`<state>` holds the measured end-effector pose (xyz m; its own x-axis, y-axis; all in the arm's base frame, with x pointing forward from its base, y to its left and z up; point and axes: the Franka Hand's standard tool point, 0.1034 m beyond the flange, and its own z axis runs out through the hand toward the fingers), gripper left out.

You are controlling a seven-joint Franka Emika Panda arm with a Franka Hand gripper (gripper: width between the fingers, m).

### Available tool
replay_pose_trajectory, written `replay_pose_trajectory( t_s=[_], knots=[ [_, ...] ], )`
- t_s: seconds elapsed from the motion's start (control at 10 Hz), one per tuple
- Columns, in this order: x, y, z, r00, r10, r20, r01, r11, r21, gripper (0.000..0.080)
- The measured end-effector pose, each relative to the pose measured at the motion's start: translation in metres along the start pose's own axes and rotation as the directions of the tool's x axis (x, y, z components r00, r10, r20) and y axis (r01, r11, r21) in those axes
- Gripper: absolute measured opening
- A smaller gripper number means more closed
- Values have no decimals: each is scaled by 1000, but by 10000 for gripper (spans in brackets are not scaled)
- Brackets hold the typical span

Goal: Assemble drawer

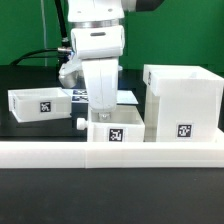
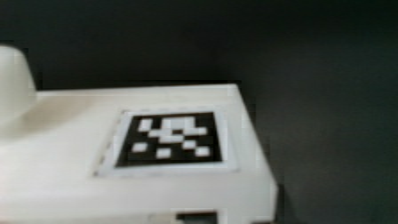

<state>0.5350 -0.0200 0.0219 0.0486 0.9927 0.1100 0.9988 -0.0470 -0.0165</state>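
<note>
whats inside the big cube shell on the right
The shell is open on top; only bare white inner walls show. Its front wall covers the floor, so anything lying low is hidden.

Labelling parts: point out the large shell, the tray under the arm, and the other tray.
Large shell [image 1: 182,105]: exterior view, front wall above tag.
Tray under the arm [image 1: 116,133]: exterior view, front tag.
Other tray [image 1: 43,104]: exterior view, front tag.

You've got a long low white rail [image 1: 40,152] across the front of the black table [image 1: 30,128]. The marker board [image 1: 128,98] lies flat further back, partly hidden. Green backdrop [image 1: 185,35], with black cables [image 1: 35,55] at the exterior view's left.
</note>
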Motion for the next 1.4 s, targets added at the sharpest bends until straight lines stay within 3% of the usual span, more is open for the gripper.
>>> replay_pose_trajectory(
  t_s=[1.0, 1.2, 1.4],
  knots=[
    [14, -11, 7, 1000, -8, 0, 8, 1000, 23, 41],
    [13, -10, 8, 1000, -4, 1, 4, 1000, -11, 41],
    [13, -11, 9, 1000, -5, 1, 5, 1000, -6, 41]
  ],
)
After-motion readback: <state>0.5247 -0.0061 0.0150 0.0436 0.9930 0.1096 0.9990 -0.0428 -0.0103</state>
